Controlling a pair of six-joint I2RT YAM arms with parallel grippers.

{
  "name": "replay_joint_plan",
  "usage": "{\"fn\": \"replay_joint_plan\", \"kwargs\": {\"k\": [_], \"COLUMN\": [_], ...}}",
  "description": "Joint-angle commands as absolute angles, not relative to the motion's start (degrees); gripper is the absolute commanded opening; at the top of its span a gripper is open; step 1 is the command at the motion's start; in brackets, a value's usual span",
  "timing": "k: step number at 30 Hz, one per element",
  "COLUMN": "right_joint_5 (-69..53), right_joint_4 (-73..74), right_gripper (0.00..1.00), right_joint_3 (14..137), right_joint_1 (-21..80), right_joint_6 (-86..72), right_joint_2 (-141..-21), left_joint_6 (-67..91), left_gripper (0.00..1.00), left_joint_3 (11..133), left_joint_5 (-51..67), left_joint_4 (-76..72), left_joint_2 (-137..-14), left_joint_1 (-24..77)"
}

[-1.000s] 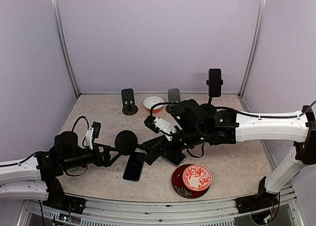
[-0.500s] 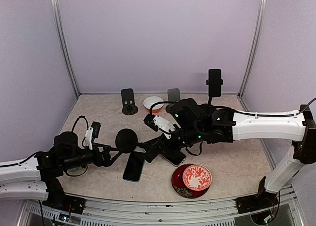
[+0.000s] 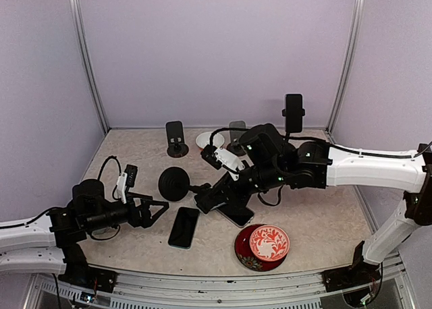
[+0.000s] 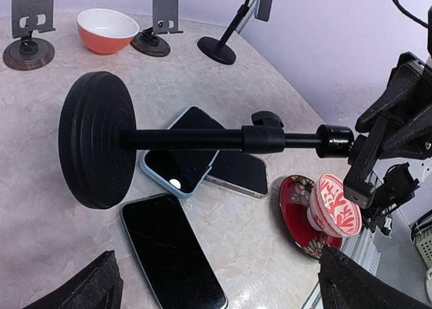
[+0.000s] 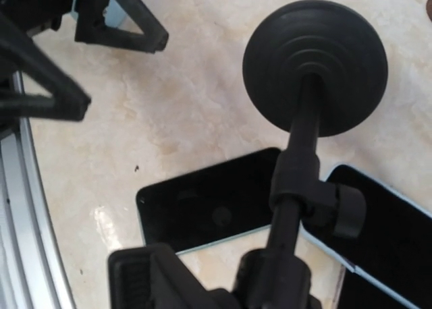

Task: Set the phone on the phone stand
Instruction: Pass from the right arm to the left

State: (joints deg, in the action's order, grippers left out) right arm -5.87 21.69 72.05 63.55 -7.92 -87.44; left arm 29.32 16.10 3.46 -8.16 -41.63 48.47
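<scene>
The phone stand [image 3: 177, 185] lies level, base pointing left, clamped by the right pincer [image 3: 206, 200] (left pincer [image 3: 160, 212] gapes wide); a phone [image 3: 183, 227] lies flat nearby.

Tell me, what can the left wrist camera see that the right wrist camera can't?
Only the left wrist view: the orange bowl, the red bowl on its plate, and the back stands. Both: the metal rail at the table edge, and the long stand, sideways above the phones.
</scene>
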Motion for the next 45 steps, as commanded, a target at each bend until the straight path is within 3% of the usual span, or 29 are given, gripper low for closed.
{"fn": "replay_joint_plan", "kwargs": {"k": [1,8,20,33,45], "right_joint_5": [-9.39,-15.98,-21.45,-25.06,-29.28], "right_joint_4": [20.1,25.96,32.11,33.83,35.31], "right_gripper": [0.0,0.0,0.0,0.0,0.0], "right_joint_3": [81.04,86.9,91.47,90.98,90.79], "right_joint_1": [62.75,62.75,62.76,63.08,63.87], "right_joint_6": [-5.52,-4.43,-3.01,-2.9,-2.12], "right_joint_2": [-87.39,-90.16,-90.54,-88.34,-84.53], "left_joint_6": [23.64,22.73,17.17,8.12,6.11], "left_gripper": [0.99,0.99,0.99,0.99,0.93], "left_joint_3": [18.73,18.69,17.94,28.94,32.87], "left_joint_5": [6.51,8.69,-0.99,-10.25,-13.68], "left_joint_4": [-7.91,-10.06,-11.27,-7.29,-2.24], "left_joint_2": [-40.36,-39.28,-34.82,-50.39,-56.43], "left_joint_1": [48.53,49.2,55.61,67.53,68.65]}}
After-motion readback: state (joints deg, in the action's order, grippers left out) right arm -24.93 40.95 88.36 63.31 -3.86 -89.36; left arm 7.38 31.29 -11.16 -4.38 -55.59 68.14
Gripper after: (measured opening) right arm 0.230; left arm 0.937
